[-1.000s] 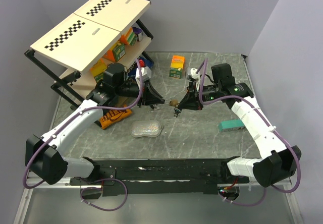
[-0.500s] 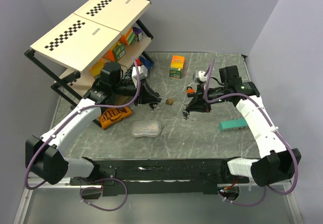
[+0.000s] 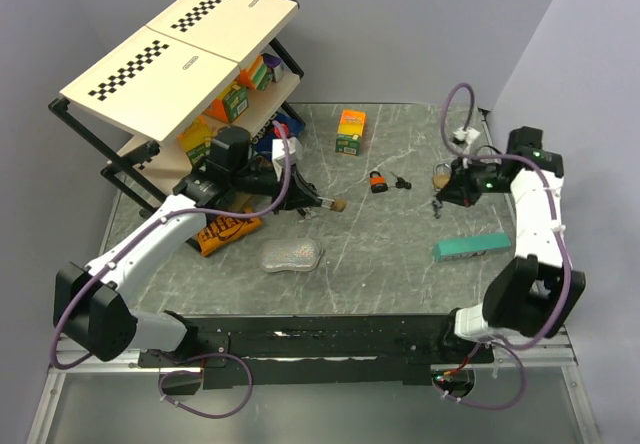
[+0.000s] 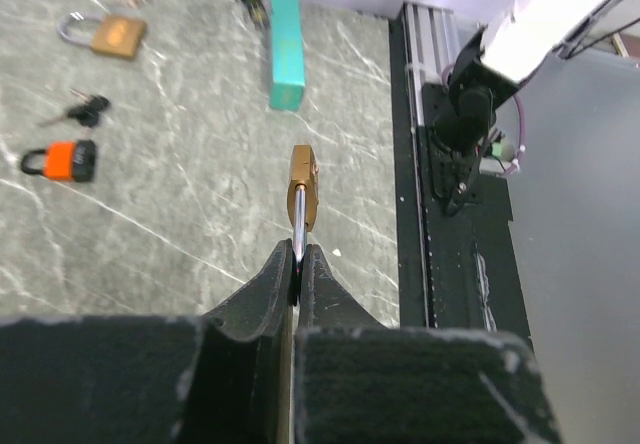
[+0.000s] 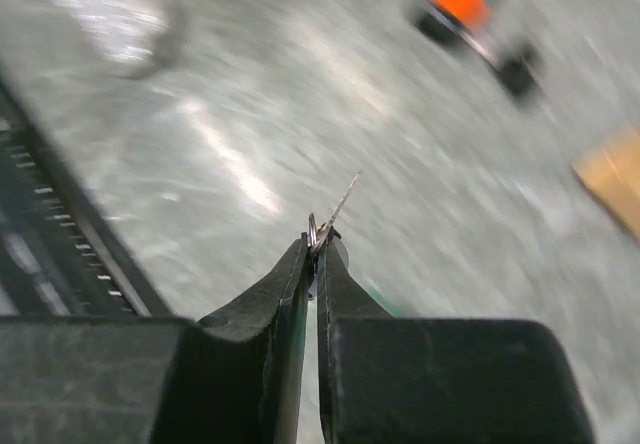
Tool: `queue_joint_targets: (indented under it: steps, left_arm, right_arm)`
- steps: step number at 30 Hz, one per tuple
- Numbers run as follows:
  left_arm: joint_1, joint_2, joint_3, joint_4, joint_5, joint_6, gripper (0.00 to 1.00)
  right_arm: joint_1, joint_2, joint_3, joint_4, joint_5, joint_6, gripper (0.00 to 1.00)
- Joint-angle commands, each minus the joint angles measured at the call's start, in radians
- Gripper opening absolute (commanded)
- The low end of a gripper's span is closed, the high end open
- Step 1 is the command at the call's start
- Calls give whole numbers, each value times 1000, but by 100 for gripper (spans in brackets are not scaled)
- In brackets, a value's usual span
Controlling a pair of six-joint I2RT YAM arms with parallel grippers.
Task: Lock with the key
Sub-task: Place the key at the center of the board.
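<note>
Over the tabletop, the left end effector is clamped on the shackle of a brass padlock. It holds the body out ahead and clear of the surface, probably so the keyhole end can be reached. The right end effector, well apart on the right side, pinches the key at its ring end, blade pointing forward, moving away from the held padlock.
</note>
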Motion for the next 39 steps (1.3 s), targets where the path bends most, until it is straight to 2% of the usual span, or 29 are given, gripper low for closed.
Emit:
queue_joint_targets:
  steps: [1,4,9,15,23,31,34,35,38,39]
  left_arm:
    - [-47,27,37,-15,-47,50,1]
    - [-61,39,26,7,-64,33,1]
    - [-64,54,6,37,-73,11,1]
    - [-63,73,8,17,-82,25,1]
    - [-63,62,-18,5,-82,31,1]
    - [-64,65,-34,4,-81,31,1]
    - [-64,76,-32,5,-75,18,1]
    - [-64,76,-32,5,-73,15,1]
    - [-64,80,-31,11,-75,8,1]
    - [-64,80,-31,13,-75,1,1]
  right_arm:
    - [-106,109,70,56,195,-26,0]
    - [-169,180,84,89,294,17,0]
    - [-198,281,61,169,398,47,0]
    - [-200,402,104,257,461,84,0]
    - [-200,560,191,258,501,100,0]
    - [-195,607,237,267,472,138,15]
    - [-190,608,251,271,470,152,27]
    - [-190,608,256,266,470,153,38]
    - [-189,581,250,258,464,150,55]
    - [-190,565,245,258,452,147,56]
